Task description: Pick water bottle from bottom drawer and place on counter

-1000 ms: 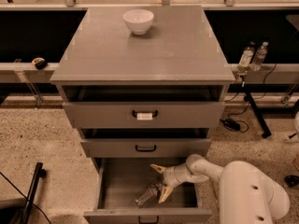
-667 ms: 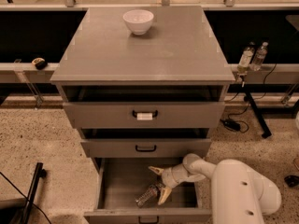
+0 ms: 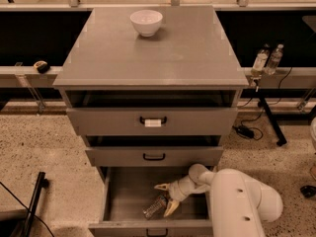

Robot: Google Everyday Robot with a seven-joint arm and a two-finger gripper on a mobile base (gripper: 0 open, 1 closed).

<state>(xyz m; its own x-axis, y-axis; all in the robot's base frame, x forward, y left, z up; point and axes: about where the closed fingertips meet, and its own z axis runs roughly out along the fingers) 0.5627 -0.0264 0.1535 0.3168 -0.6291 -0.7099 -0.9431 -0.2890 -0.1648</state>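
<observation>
The bottom drawer [image 3: 126,202] stands pulled open below the two upper drawers. The water bottle [image 3: 154,207] lies on its side on the drawer floor, slanting toward the front left. My gripper [image 3: 165,199] reaches down into the drawer from the right on a white arm. Its pale fingers [image 3: 171,208] are spread open around the bottle's upper end, one above and one below it. The counter [image 3: 153,48] is the grey top of the cabinet, above the gripper.
A white bowl [image 3: 146,22] sits at the back of the counter. The middle drawer [image 3: 154,156] and the upper drawer [image 3: 152,121] jut out slightly above the open one. Two bottles [image 3: 266,59] stand on a ledge at right. A black stand leg [image 3: 34,201] is at lower left.
The arm has shifted slightly left and further into the drawer. The open fingers now sit closer around the bottle, which has not moved.
</observation>
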